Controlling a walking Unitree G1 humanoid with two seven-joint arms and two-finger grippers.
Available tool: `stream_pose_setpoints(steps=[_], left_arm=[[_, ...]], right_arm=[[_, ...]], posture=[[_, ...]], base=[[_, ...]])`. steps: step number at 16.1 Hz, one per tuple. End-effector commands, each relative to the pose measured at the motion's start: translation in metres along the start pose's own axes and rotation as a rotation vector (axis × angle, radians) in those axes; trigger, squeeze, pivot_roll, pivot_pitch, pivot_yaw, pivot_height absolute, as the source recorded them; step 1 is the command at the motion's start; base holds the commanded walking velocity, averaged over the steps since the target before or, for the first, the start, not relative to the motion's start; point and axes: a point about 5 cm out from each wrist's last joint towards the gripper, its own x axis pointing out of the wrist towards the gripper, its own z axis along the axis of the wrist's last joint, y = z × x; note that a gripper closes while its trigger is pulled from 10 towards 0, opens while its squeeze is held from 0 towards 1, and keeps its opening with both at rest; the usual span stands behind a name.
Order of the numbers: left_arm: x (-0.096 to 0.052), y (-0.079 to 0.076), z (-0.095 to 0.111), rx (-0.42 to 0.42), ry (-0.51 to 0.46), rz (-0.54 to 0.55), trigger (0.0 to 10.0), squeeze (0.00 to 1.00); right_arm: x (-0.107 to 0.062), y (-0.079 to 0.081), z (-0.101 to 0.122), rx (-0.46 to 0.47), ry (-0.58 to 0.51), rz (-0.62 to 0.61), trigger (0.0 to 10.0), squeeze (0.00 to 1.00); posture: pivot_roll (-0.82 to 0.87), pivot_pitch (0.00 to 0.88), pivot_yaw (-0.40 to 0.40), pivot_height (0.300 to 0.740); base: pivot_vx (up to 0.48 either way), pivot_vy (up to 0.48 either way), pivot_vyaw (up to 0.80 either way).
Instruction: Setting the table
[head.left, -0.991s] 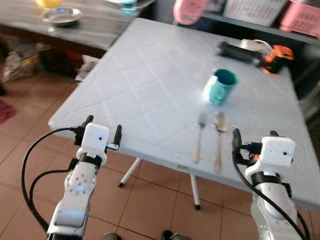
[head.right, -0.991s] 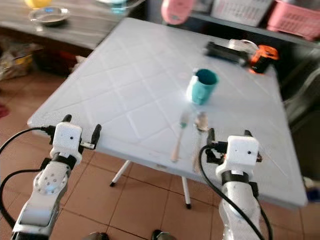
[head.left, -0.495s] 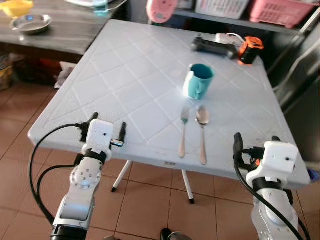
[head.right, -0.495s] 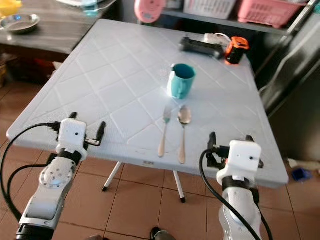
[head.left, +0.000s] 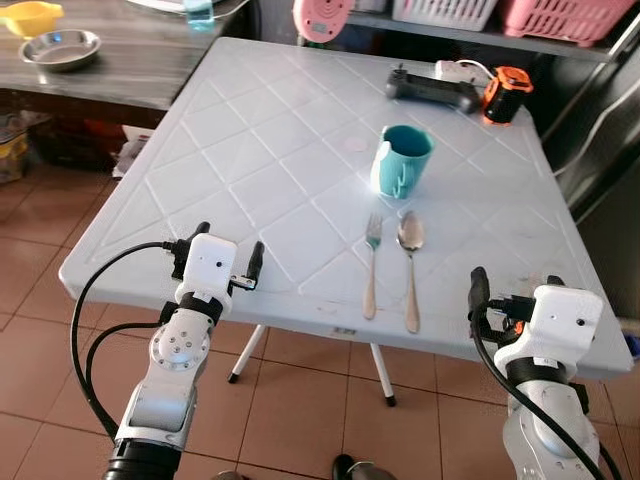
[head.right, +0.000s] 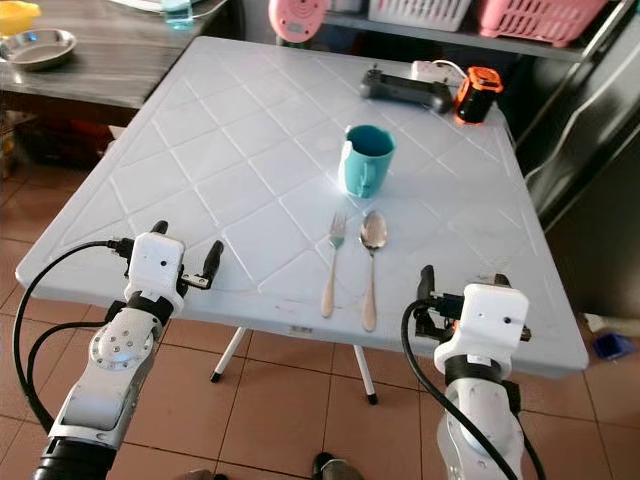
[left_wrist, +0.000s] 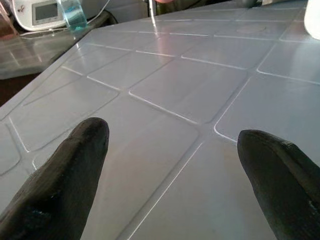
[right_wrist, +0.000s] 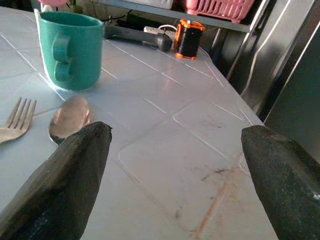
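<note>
Teal mug stands behind fork, spoon.

Terracotta tile floor; possibly wooden side table.

Fork beside spoon, below mug

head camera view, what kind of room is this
Probably a lived-in home dining or kitchen area: a white folding table set with a teal mug, fork and spoon, a terracotta tile floor, and pink baskets on a shelf behind.
</note>
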Motion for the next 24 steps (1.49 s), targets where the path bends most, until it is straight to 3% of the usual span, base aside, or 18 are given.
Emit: stream_pose_setpoints(steps=[1,3,5,7,10,14,17,21,22,23,24], left_arm=[[0.003,-0.005,0.002,-0.008,-0.010,-0.013,10.0,0.00],[0.005,-0.008,0.001,-0.017,-0.003,-0.031,10.0,0.00],[0.003,-0.011,-0.001,-0.019,0.007,-0.066,10.0,0.00],[-0.002,-0.014,0.003,-0.032,-0.019,-0.152,10.0,0.00],[-0.008,-0.017,0.012,-0.049,-0.063,-0.275,10.0,0.00],[-0.018,-0.017,0.013,-0.101,-0.067,-0.408,10.0,0.00],[-0.020,-0.022,0.022,-0.128,-0.091,-0.504,10.0,0.00],[-0.022,-0.026,0.024,-0.136,-0.090,-0.526,10.0,0.00],[-0.022,-0.027,0.024,-0.138,-0.090,-0.530,10.0,0.00],[-0.023,-0.027,0.025,-0.140,-0.090,-0.533,10.0,0.00],[-0.023,-0.027,0.025,-0.140,-0.091,-0.534,10.0,0.00]], right_arm=[[0.001,0.000,0.003,0.013,-0.002,0.001,10.0,0.00],[0.011,0.007,0.000,0.140,0.045,0.016,10.0,0.00],[0.020,0.010,0.002,0.170,0.052,0.028,10.0,0.00],[0.033,0.022,-0.005,0.231,0.160,0.072,10.0,0.00],[0.032,0.030,-0.016,0.213,0.247,0.088,10.0,0.00],[0.032,0.032,-0.017,0.223,0.263,0.101,10.0,0.00],[0.043,0.046,-0.010,0.234,0.272,0.156,10.0,0.00],[0.057,0.068,-0.015,0.287,0.336,0.207,10.0,0.00],[0.058,0.070,-0.018,0.271,0.355,0.209,7.7,0.00],[0.058,0.071,-0.019,0.272,0.371,0.203,1.6,0.00],[0.058,0.071,-0.020,0.282,0.379,0.199,0.0,0.00]], posture=[[0.08,0.174,-0.048,0.740],[0.08,0.177,-0.045,0.740],[0.08,0.185,-0.044,0.740],[0.08,0.194,-0.040,0.740],[0.09,0.198,-0.043,0.740],[0.09,0.203,-0.048,0.740],[0.09,0.201,-0.049,0.740],[0.10,0.202,-0.050,0.740],[0.10,0.204,-0.052,0.740],[0.10,0.204,-0.052,0.740],[0.10,0.206,-0.054,0.740]], base=[[0.000,0.000,0.00],[0.000,0.000,0.00],[0.000,0.000,0.00],[0.000,0.000,0.00],[0.000,0.000,0.00],[0.000,0.000,0.00],[0.000,0.000,0.00],[0.000,0.000,0.00],[0.000,0.000,0.00],[0.000,0.000,0.00],[0.000,0.000,0.00]])
